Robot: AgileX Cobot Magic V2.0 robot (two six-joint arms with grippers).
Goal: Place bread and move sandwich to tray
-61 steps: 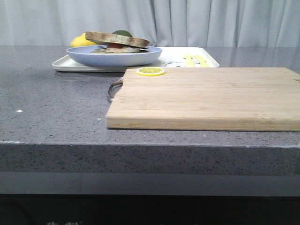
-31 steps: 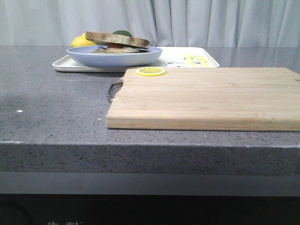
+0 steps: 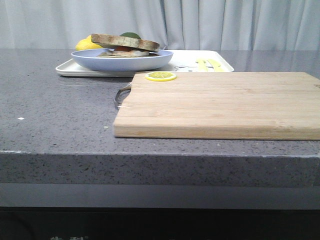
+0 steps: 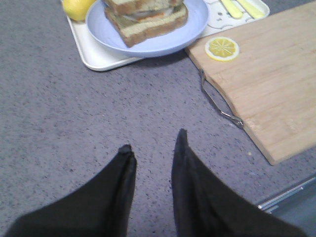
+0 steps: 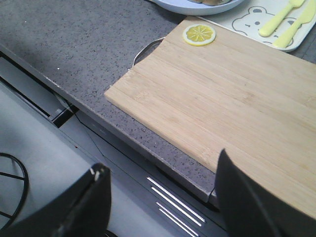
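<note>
Front view: a grey speckled counter (image 3: 60, 110) before pale curtains (image 3: 200, 22). At 11 o'clock, the white tray (image 3: 220, 64) carries the blue plate (image 3: 122, 59) with the sandwich (image 3: 125, 43), brown-crusted bread on top. A wooden cutting board (image 3: 220, 102) lies nearer, a lemon slice (image 3: 160, 76) at its far corner.

Left wrist view: the left gripper (image 4: 153, 143) hangs slightly parted, empty, over bare counter.

Right wrist view: the right gripper (image 5: 163, 173) gapes wide, empty, at the counter's front edge.

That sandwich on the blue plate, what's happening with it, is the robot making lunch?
Nothing is being handled right now. The sandwich sits on its blue plate, which rests on the white tray. The wooden cutting board holds only a lemon slice. The left claw and right claw are both open and empty.
</note>
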